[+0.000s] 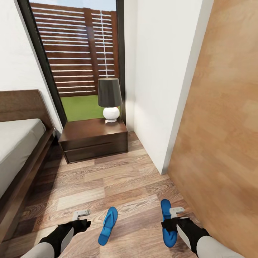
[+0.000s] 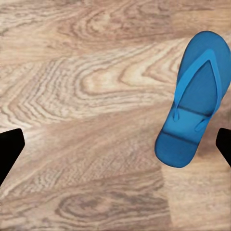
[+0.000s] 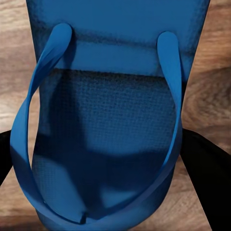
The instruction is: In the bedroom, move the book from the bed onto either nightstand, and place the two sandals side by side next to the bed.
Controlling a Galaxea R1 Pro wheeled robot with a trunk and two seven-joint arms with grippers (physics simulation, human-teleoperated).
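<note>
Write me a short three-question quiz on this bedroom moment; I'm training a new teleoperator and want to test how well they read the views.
1. True or false: both sandals lie on the wooden floor.
2. Which arm's pincer is holding a sandal: A) left, B) right?
3. What stands on the nightstand?

Key:
1. False. One sandal lies between the arms, the other sandal is held up further right.
2. B. The right pincer holds up the right-hand sandal, its fingers straddling it in the right wrist view; the left pincer is open over bare floor beside the other.
3. A lamp with a dark shade and white base.
</note>
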